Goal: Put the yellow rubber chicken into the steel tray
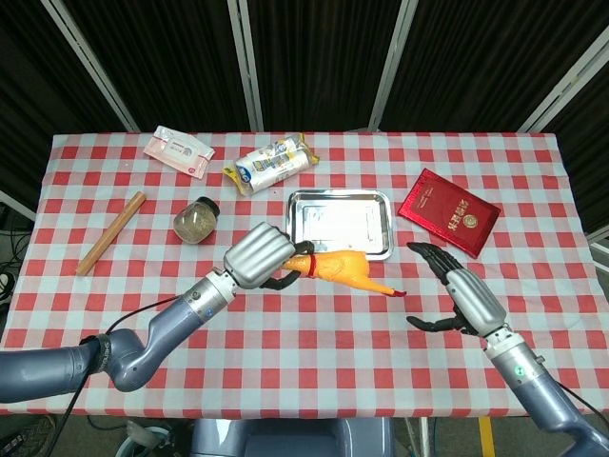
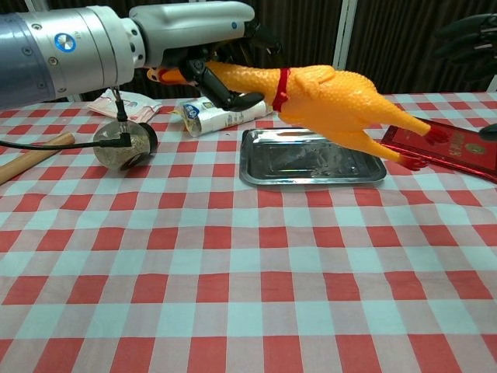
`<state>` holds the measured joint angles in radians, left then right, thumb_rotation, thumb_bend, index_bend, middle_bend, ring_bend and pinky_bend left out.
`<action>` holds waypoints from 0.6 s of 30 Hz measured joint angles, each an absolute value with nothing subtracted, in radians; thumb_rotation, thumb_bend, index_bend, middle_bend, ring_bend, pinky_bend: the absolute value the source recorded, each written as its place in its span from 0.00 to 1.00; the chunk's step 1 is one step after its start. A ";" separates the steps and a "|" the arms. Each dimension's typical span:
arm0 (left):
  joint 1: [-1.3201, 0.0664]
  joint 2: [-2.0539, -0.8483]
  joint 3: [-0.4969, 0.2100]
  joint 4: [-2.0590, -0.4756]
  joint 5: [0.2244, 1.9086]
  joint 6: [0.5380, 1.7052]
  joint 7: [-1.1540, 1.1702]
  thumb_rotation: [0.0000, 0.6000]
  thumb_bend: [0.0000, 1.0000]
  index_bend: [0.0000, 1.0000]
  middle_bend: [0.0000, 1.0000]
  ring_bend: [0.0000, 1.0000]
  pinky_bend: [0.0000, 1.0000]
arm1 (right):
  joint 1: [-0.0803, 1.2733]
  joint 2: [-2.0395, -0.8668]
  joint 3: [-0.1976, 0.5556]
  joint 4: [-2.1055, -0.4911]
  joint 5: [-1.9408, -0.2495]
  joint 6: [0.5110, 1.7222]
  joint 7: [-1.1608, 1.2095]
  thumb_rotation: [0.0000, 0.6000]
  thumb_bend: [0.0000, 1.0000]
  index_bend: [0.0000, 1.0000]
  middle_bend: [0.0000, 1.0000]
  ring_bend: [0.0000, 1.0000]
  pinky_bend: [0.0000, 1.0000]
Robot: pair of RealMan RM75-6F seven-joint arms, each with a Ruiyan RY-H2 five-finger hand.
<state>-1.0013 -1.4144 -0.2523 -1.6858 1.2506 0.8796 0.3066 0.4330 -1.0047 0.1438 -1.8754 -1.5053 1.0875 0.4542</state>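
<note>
Because the left hand (image 2: 194, 35) grips the yellow rubber chicken (image 2: 334, 97) by its neck, the body hangs clear above the table, with the steel tray (image 2: 311, 172) just beyond it.

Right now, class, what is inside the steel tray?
The tray looks empty in the head view, only reflections. The chicken, held up by the left hand, hides its far rim in the chest view.

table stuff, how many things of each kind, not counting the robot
Toys: 1, yellow rubber chicken, held in the left hand
Trays: 1, steel tray
Packets: 2, wipes pack, white bag
Jars: 1, spice jar
Sticks: 1, wooden stick
Booklets: 1, red booklet
Total: 7
</note>
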 measured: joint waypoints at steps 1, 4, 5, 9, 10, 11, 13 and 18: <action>-1.007 -1.415 -0.255 -1.691 1.238 0.875 0.316 1.00 0.69 0.69 0.72 0.61 0.65 | 0.443 -1.004 0.150 -1.879 -1.484 1.071 0.455 1.00 0.20 0.00 0.10 0.03 0.10; -1.024 -1.415 -0.264 -1.709 1.195 0.860 0.347 1.00 0.69 0.69 0.72 0.61 0.65 | 0.466 -1.008 0.167 -1.888 -1.422 1.040 0.439 1.00 0.20 0.00 0.09 0.02 0.10; -1.029 -1.415 -0.266 -1.713 1.182 0.856 0.357 1.00 0.69 0.69 0.72 0.61 0.65 | 0.471 -1.013 0.172 -1.889 -1.401 1.036 0.425 1.00 0.20 0.00 0.09 0.01 0.10; -1.054 -1.420 -0.276 -1.730 1.116 0.846 0.403 1.00 0.69 0.69 0.72 0.61 0.65 | 0.485 -1.030 0.186 -1.896 -1.339 1.024 0.377 1.00 0.20 0.00 0.07 0.01 0.09; -1.060 -1.423 -0.277 -1.733 1.103 0.846 0.414 1.00 0.69 0.69 0.72 0.61 0.65 | 0.488 -1.032 0.189 -1.898 -1.325 1.020 0.370 1.00 0.20 0.00 0.07 0.01 0.09; -1.065 -1.427 -0.279 -1.734 1.091 0.848 0.425 1.00 0.69 0.69 0.72 0.61 0.65 | 0.493 -1.036 0.193 -1.900 -1.308 1.014 0.360 1.00 0.20 0.00 0.07 0.01 0.09; -1.075 -1.439 -0.282 -1.737 1.066 0.858 0.448 1.00 0.69 0.69 0.72 0.61 0.65 | 0.500 -1.041 0.197 -1.901 -1.286 1.006 0.345 1.00 0.20 0.00 0.07 0.00 0.08; -1.093 -1.467 -0.286 -1.741 1.015 0.890 0.493 1.00 0.69 0.69 0.72 0.61 0.65 | 0.514 -1.054 0.204 -1.897 -1.241 0.980 0.325 1.00 0.20 0.00 0.05 0.00 0.06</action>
<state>-1.0931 -1.4666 -0.2864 -1.7406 1.0146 0.8898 0.4926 0.5137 -1.0545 0.2036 -1.8969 -1.2413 0.9805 0.3254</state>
